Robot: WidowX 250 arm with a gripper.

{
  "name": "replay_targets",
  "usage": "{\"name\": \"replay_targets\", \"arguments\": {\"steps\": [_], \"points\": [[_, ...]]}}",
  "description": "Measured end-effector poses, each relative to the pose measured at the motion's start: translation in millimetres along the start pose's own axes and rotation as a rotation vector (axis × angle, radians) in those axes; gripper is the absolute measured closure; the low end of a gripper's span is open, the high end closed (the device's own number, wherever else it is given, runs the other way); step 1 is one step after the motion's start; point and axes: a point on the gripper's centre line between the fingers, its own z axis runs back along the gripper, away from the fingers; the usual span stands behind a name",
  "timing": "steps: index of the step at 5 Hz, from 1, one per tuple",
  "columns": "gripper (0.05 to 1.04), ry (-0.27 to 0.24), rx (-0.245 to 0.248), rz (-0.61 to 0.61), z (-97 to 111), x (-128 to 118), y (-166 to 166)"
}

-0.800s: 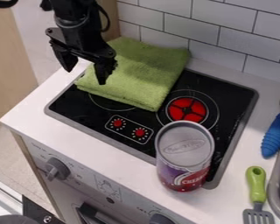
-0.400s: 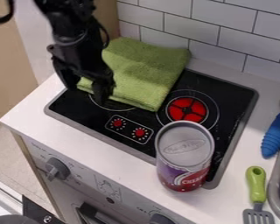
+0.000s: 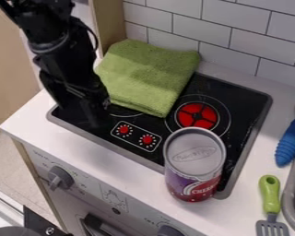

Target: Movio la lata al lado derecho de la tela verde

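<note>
The black gripper (image 3: 79, 109) hangs open over the left end of the stove top, just left of the green cloth's near-left corner, with nothing between its fingers. The folded green cloth (image 3: 149, 76) lies over the back left of the stove. A can (image 3: 195, 166) with a grey lid and a purple and red label stands upright at the stove's front right corner. It is apart from the cloth and well to the right of the gripper.
The black stove top (image 3: 239, 108) has a red burner (image 3: 197, 115) between cloth and can. On the right counter lie a blue-handled tool (image 3: 290, 143) and a green-handled spatula (image 3: 270, 193), beside the sink edge (image 3: 292, 196). A tiled wall (image 3: 236, 34) stands behind.
The gripper has come down and toward the stove's front left, from above the cloth's left edge. Can and cloth have stayed where they were.
</note>
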Motion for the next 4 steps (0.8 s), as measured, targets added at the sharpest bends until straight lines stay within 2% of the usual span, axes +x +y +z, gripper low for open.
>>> {"name": "replay_targets", "arguments": {"steps": [1, 2, 3, 4], "points": [[0.086, 0.042, -0.021, -0.080, -4.6, -4.3, -30.4], [0.086, 0.082, -0.015, -0.153, -11.5, -12.3, -51.5], [0.086, 0.099, -0.011, -0.183, -17.5, -19.2, -75.1], [0.086, 0.094, -0.012, -0.195, -18.0, -20.1, -90.0]]}}
